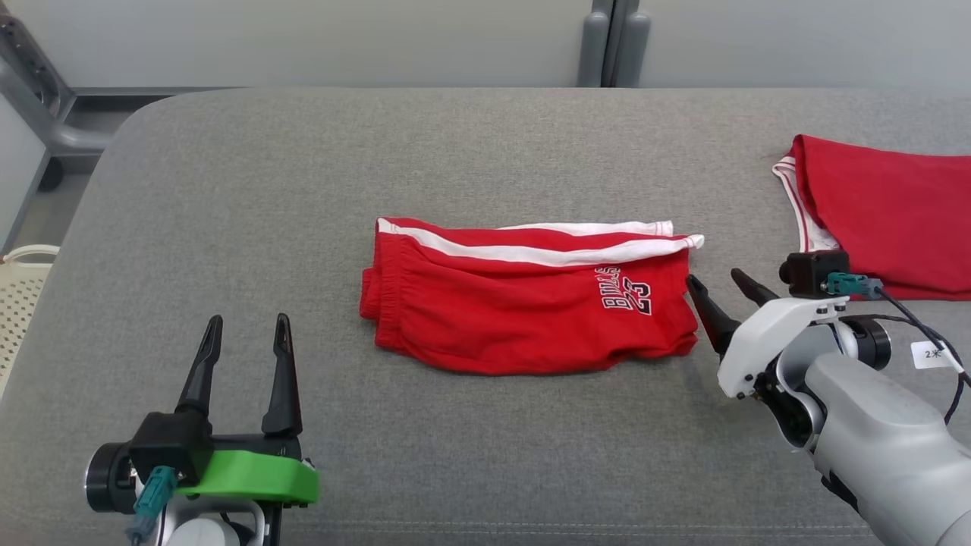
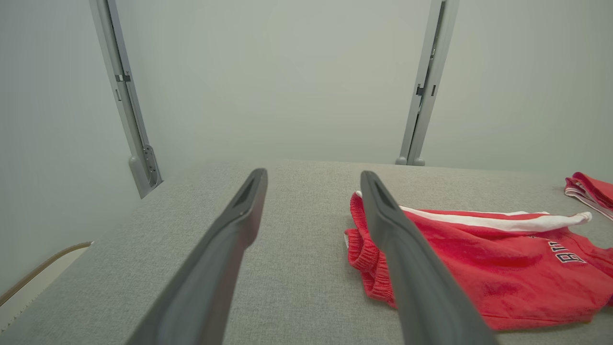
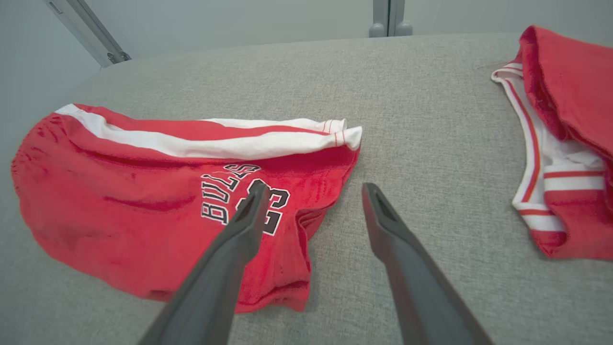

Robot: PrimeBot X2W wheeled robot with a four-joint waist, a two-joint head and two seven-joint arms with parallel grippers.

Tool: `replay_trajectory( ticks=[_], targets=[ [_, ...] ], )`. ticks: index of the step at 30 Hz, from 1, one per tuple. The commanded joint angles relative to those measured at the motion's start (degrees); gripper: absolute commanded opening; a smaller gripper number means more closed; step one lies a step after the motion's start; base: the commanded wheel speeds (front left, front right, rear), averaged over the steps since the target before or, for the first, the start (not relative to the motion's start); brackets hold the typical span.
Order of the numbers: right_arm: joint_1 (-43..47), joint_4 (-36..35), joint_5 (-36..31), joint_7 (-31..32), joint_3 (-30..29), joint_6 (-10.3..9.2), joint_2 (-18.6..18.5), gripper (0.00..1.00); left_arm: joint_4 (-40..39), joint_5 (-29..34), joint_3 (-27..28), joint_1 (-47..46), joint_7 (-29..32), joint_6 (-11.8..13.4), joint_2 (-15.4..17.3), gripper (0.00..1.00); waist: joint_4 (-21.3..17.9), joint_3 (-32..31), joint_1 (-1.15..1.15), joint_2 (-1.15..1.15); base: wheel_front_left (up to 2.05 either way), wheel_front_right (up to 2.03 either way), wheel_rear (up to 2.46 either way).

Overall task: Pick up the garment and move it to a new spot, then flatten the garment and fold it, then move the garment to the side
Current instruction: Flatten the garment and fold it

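Note:
The garment (image 1: 523, 303) is a pair of red shorts with white side stripes and a black-and-white "BULLS 23" print, folded in half and lying in the middle of the grey padded table (image 1: 303, 189). Its hem end (image 3: 306, 268) sits just in front of my right gripper (image 1: 721, 284), which is open with nothing between its fingers, just off the garment's right edge. My left gripper (image 1: 246, 326) is open and empty near the front left of the table, well clear of the waistband (image 2: 366, 258).
A second red garment with white and red trim (image 1: 887, 212) lies at the table's right edge, close behind my right wrist. A pale perforated basket (image 1: 19, 303) stands off the table's left side. Grey posts (image 1: 614, 42) rise behind the far edge.

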Motion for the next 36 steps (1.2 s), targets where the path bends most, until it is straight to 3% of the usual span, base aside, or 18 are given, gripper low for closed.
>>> replay_trajectory(
  ticks=[1, 9, 17, 25, 36],
  targets=[
    [1.12, -0.79, -0.96, -0.96, -1.09, -0.04, -0.24, 1.00, -0.30, 0.66, 0.30, 1.10, 0.01, 0.34, 0.08, 1.00, -1.58, -0.82, 0.00, 0.00, 0.00, 0.00, 0.00],
    [6.33, -9.69, -10.74, -1.45, -14.13, -0.04, -0.75, 1.00, -1.12, 1.19, 1.77, 2.30, 0.01, 0.08, 0.09, 1.00, -4.30, -1.88, 0.00, 0.00, 0.00, 0.00, 0.00],
    [18.62, -21.87, -23.34, -1.46, -29.88, -0.03, 2.20, 1.00, -1.62, 2.14, 3.71, 4.81, 0.02, -0.28, 0.09, 1.00, -6.56, -3.95, 0.00, 0.00, 0.00, 0.00, 0.00],
    [27.45, -30.13, -30.78, -1.46, -38.08, -0.03, 4.69, 1.00, -2.39, 3.02, 5.15, 7.13, 0.01, -0.41, 0.27, 1.00, -7.43, -5.09, 0.00, 0.00, 0.00, 0.00, 0.00],
    [33.40, -34.14, -34.95, -1.46, -42.21, -0.03, 7.33, 1.00, -1.55, 2.60, 6.43, 9.24, 0.02, -1.09, 1.30, 1.00, -8.21, -5.76, 0.00, 0.00, 0.00, 0.00, 0.00]
  ],
)
